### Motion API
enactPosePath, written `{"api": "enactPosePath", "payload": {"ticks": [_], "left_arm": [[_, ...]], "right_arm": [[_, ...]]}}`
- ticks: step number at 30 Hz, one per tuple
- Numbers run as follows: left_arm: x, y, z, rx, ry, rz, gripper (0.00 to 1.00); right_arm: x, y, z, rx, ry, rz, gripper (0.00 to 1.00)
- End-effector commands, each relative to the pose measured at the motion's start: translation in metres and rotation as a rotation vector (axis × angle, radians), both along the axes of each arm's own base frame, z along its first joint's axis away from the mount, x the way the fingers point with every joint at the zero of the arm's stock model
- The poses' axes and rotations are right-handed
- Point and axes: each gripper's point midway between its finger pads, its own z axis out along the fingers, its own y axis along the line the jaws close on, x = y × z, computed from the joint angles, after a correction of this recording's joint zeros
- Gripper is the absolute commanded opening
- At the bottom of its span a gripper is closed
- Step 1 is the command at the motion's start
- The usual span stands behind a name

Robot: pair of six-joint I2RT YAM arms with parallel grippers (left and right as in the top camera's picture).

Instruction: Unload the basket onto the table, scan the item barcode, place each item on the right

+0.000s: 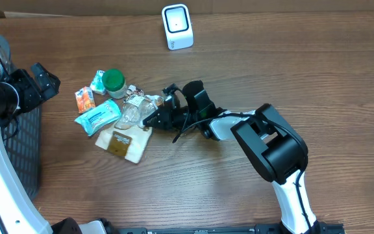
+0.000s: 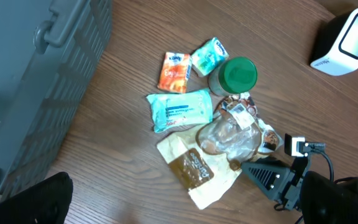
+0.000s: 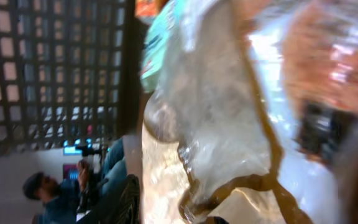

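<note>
Looking from overhead, I see the right end effector (image 1: 153, 118) at the clear bag (image 1: 135, 112) in the pile left of centre on the bench (image 1: 252, 71). The scanner (image 1: 177, 26) stands well apart at top centre. The right wrist view shows mostly blurred bag, so I cannot tell whether it grips. Overhead shows the left end effector (image 1: 47, 79), spread open at the left edge.

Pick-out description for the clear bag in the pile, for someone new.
On the wooden table, a pile of packets lies left of the white scanner, nearer the robot. The clear bag is at its right edge, beside the green-lidded jar; it alone is see-through and crinkled.
</note>
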Motion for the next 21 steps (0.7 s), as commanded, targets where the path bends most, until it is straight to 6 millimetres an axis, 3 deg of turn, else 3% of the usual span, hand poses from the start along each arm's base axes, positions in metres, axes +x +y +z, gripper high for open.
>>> {"api": "enactPosePath", "payload": {"ticks": [1,4,7,10,18,20,21], "left_arm": [[-0.003,0.001,0.006,0.007,-0.021,0.013,1.0],[-0.003,0.001,0.006,0.007,-0.02,0.013,1.0],[-0.003,0.001,0.006,0.007,-0.021,0.014,1.0],[-0.003,0.001,0.006,0.007,-0.021,0.014,1.0],[-0.003,0.001,0.006,0.007,-0.02,0.014,1.0],[-0.003,0.001,0.006,0.007,-0.021,0.014,1.0],[-0.003,0.001,0.006,0.007,-0.021,0.014,1.0]], "right_arm": [[0.004,0.008,0.031,0.062,-0.045,0.034,0.38],[0.011,0.008,0.032,0.045,-0.018,-0.019,0.38],[0.027,-0.001,0.001,-0.095,0.081,-0.186,0.38],[0.026,-0.008,-0.03,-0.242,0.127,-0.294,0.38],[0.026,-0.002,-0.045,-0.312,0.116,-0.399,0.33],[0.026,-0.005,-0.053,-0.33,0.124,-0.409,0.29],[0.025,-0.005,-0.056,-0.337,0.129,-0.408,0.2]]}}
